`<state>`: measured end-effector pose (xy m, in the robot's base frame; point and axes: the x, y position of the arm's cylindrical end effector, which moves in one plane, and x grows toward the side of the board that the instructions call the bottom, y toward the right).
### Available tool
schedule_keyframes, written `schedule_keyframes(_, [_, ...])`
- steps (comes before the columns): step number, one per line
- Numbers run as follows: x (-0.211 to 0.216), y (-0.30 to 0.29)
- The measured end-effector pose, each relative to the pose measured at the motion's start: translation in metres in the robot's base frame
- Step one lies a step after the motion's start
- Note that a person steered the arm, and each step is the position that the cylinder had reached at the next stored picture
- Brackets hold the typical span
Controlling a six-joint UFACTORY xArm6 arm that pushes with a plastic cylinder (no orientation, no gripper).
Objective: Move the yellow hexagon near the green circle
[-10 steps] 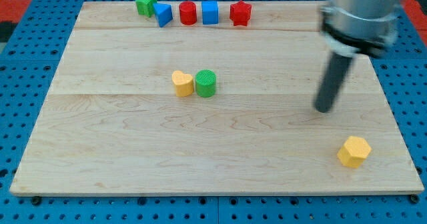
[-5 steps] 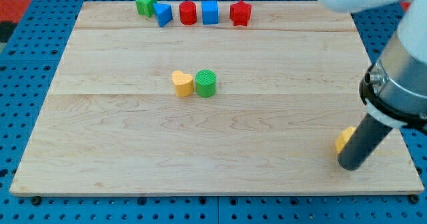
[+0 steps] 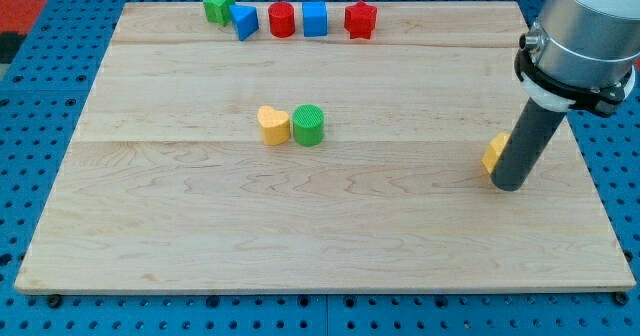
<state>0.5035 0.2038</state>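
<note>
The yellow hexagon lies at the board's right side, mostly hidden behind my rod; only its left edge shows. My tip rests on the board against the hexagon's near right side. The green circle stands near the board's middle, far to the left of the hexagon. A yellow heart sits right beside the green circle on its left.
A row of blocks lines the board's top edge: a green star, a blue triangle, a red circle, a blue square and a red star. The wooden board lies on blue pegboard.
My tip swung down behind the yellow hexagon, then moved up and left, pushing the hexagon from the lower right corner up toward the board's right middle.
</note>
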Motion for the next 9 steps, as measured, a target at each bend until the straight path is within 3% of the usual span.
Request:
schedule_keyframes(4, [-0.067, 0.039])
schedule_keyframes(5, [-0.046, -0.003])
schedule_keyframes(7, [-0.044, -0.098])
schedule_keyframes(9, [-0.086, -0.089])
